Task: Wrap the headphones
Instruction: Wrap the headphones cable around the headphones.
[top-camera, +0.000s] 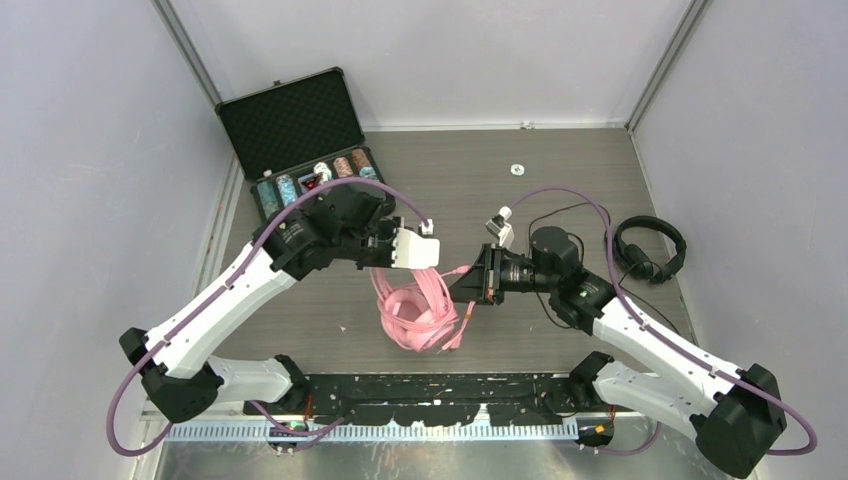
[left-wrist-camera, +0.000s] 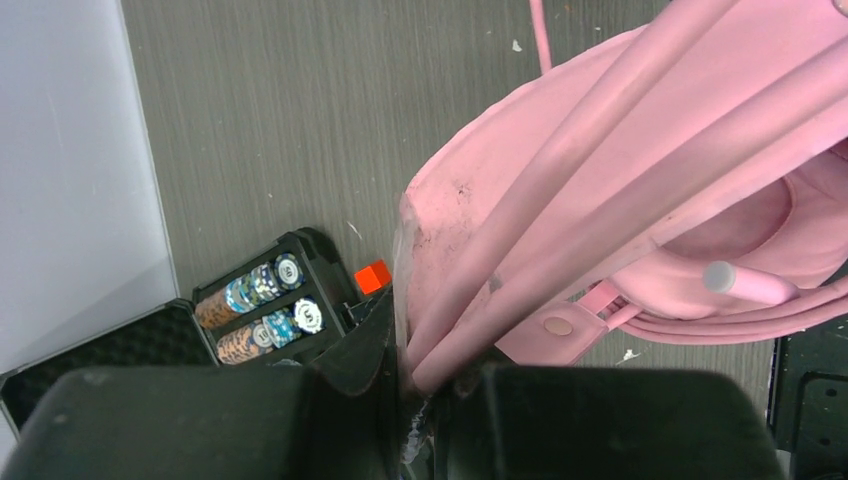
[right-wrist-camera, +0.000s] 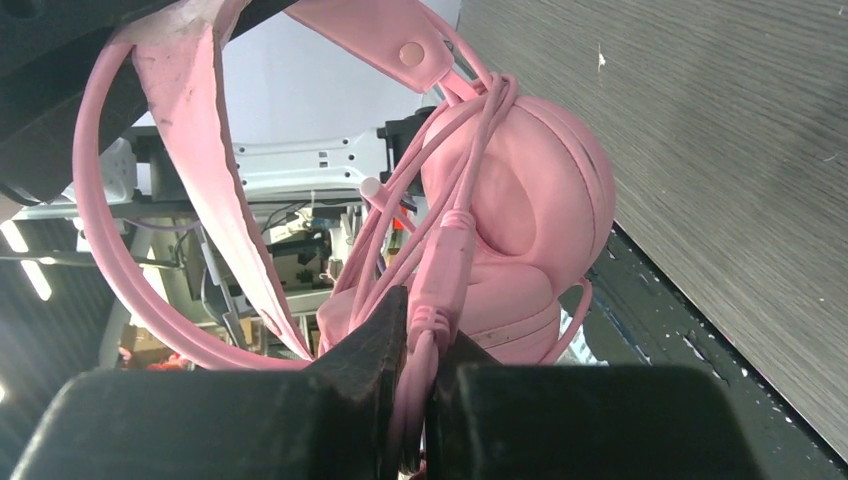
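Roughly speaking, the job looked under halfway done. The pink headset (top-camera: 412, 312) hung above the tabletop (top-camera: 560, 165) between the two arms, near the front edge. The left jaws were closed on its headband (left-wrist-camera: 440, 220). The right jaws were closed on the pink cable close to its plug end (right-wrist-camera: 445, 255), so each arm gripped part of the one headset.

From the right wrist view, the cable ran several times across the ear cups (right-wrist-camera: 540, 210), so most of its length seemed to be wound on. The plug end was not tucked in. I judged that the pink headset needed that last length drawn snug and secured before it could be set down.

The black headset (top-camera: 650, 250) lay on the tabletop well to the right, apart from both arms. Its thin cable (top-camera: 560, 208) trailed loose across the surface behind the right arm (top-camera: 640, 335). Nothing on it appeared wound, so that whole half of the task was left. An open case (top-camera: 290, 125) of chips (top-camera: 315, 180) sat at the far left, clear of the work.
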